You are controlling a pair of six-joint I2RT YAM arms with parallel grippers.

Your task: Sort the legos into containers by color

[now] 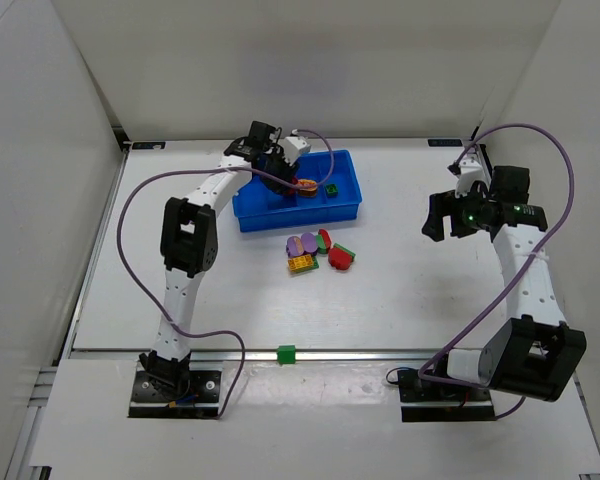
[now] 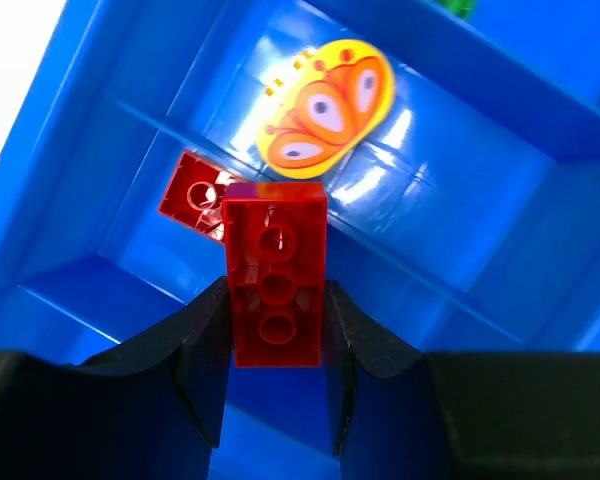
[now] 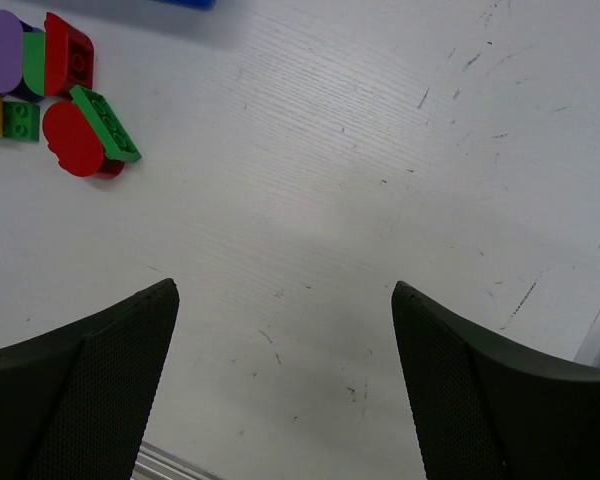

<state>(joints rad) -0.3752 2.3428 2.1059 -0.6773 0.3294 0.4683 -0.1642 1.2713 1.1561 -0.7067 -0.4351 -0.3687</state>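
Observation:
My left gripper (image 1: 280, 184) hangs over the blue tray (image 1: 298, 219), shut on a red brick (image 2: 275, 285) held by its long sides. Below it in the left wrist view lie another red brick (image 2: 192, 194) in one compartment and an orange oval (image 2: 330, 105) in the neighbouring one. A green brick (image 1: 332, 188) lies further right in the tray. A cluster of purple (image 1: 302, 243), yellow (image 1: 302, 264), red (image 1: 340, 258) and green bricks lies on the table just in front of the tray. My right gripper (image 1: 450, 215) is open and empty above bare table at the right.
A single green brick (image 1: 286, 353) sits on the rail at the table's front edge. In the right wrist view the cluster shows at the top left, with a purple oval (image 3: 0, 50), red bricks (image 3: 68, 55) and a green brick (image 3: 105, 123). White walls enclose the table.

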